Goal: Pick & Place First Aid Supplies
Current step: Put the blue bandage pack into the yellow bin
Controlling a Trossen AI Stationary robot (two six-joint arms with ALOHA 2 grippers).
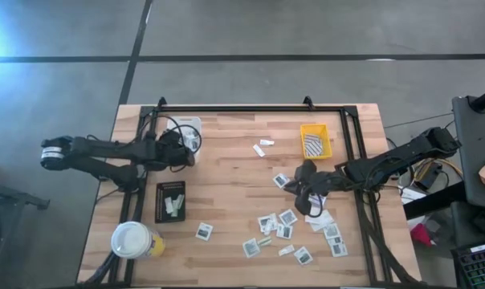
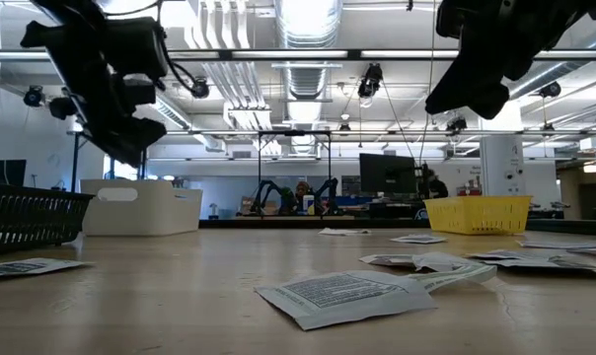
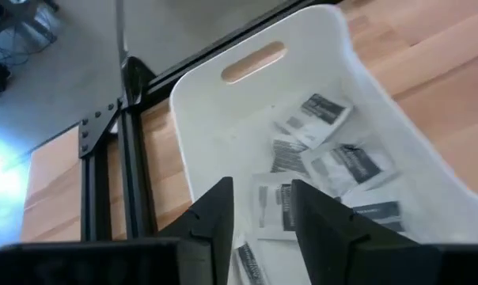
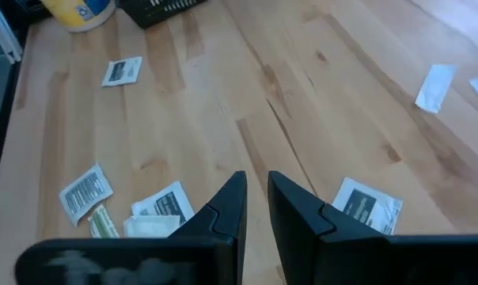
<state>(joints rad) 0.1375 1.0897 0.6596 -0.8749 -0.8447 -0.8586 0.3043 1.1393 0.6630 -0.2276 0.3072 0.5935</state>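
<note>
**Packets in the white tray, more still scattered on the table**

Wooden table (image 1: 226, 160) on a grey concrete floor, with a big open workshop behind it in the low view. The left gripper (image 3: 259, 218) hangs over the white tray (image 3: 215, 119) at the far left of the table, its fingers parted with nothing between them. Several white packets (image 3: 334, 162) lie inside the tray at mixed angles, and the ones nearest the camera are partly hidden behind the fingers. The right gripper (image 4: 255, 202) sits above the right side of the table, fingers nearly together with a thin gap and nothing visibly held. A loose cluster of packets (image 1: 279, 225) is spread across the near right of the table, pointing every which way; their print is too small to read. The yellow tray (image 1: 315, 140) holds a few striped strips lying slantwise across it. The black tray (image 1: 171, 201) has a couple of pale pieces, hard to make out.
</note>
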